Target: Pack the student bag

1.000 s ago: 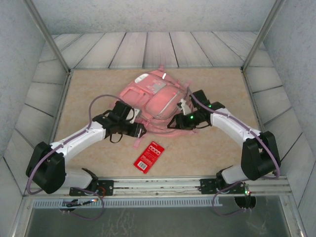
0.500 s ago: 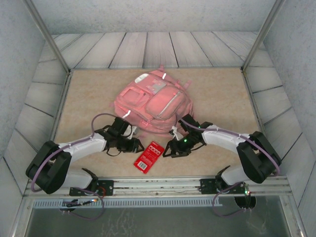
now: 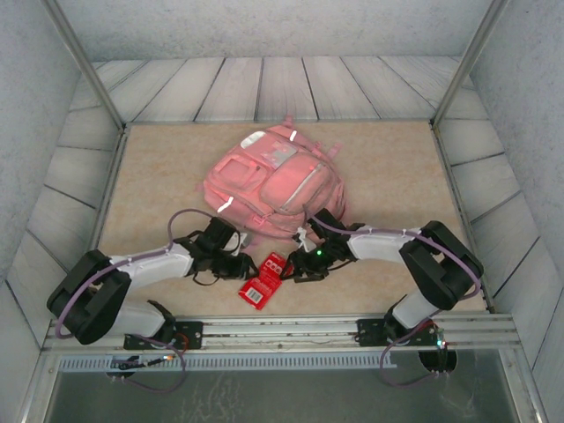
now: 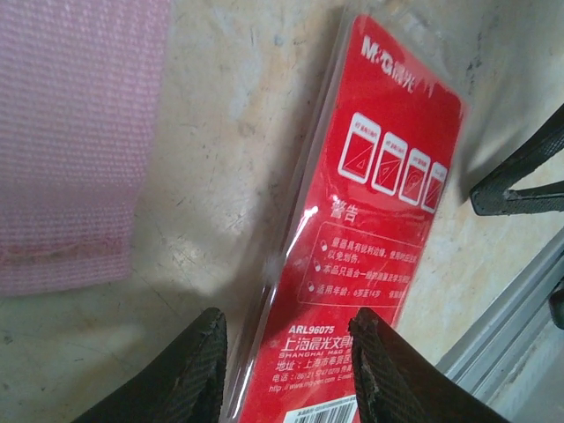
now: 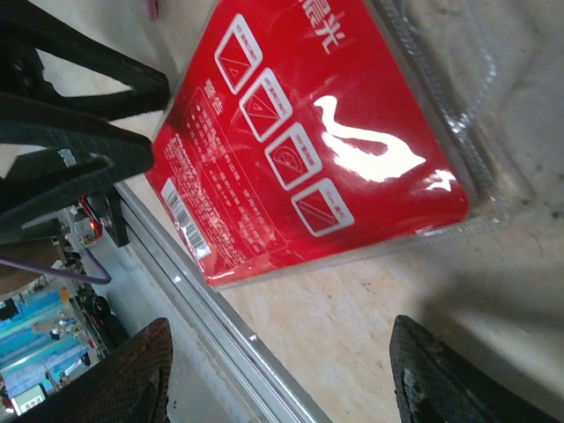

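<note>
Student bag (image 3: 269, 181): it lies flat near the middle of the bench (image 3: 397, 167), front pockets up and straps trailing toward me. Neither tool touches it. I judge it sits there as the fixed target while I fetch what goes inside.
Zips: too small from above to tell whether they are open or closed.
Bag strap (image 4: 70, 132): pink webbing flat on the bench, just beside the pack and not touching it.
Red M&G stationery pack (image 3: 264, 280): I take this to be the item to pack. It sits between the bag's near edge and the aluminium rail (image 3: 291, 330). It is a red card with set-square icons, sealed in clear plastic. From above it seems flat rather than tilted.
Left tool (image 4: 282, 383): narrow, with one finger on either side of the pack's long clear edge. I judge that thin rim to be the only hold a flat pack offers. I cannot tell whether the pads bite.
Right tool (image 5: 282, 379): wide and holding nothing, low over the bench on the pack's opposite side. It is probably there to stop the pack sliding away.
Risk: the plastic is slick and the rim thin, so the pack may flex or slip out.
Stage: early, with nothing in the bag yet.
</note>
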Tool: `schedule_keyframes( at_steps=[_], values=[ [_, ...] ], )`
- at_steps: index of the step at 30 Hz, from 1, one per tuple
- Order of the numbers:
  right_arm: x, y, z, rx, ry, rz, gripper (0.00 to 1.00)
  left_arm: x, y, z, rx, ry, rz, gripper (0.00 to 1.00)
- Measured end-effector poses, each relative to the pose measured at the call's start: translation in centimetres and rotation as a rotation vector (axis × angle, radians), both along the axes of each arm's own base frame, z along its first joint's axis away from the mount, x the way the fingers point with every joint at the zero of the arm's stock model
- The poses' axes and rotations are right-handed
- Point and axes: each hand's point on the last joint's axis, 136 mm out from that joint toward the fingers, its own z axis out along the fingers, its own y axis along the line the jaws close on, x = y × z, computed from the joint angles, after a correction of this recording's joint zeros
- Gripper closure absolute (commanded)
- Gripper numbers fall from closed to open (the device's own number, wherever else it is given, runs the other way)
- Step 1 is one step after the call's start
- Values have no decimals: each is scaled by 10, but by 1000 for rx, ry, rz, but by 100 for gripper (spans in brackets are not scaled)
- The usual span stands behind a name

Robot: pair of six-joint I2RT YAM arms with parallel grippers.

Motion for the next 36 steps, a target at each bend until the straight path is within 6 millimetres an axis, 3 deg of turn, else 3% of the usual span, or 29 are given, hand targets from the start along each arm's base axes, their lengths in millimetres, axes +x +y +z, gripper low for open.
schedule_keyframes(
  at_steps=[10,22,29,36],
  values=[
    [9,14,-3,31,26,-57,35,-7,-9,-3,-13,9,-17,63],
    [25,25,14,86,-17,-106,37,-4,-20,-4,-57,11,-11,65],
    [34,33,35,166,-84,-120,43,-2,-24,-4,-73,7,-7,65],
    [39,32,34,157,-108,-135,60,-1,-27,-3,-84,4,-8,63]
  ],
)
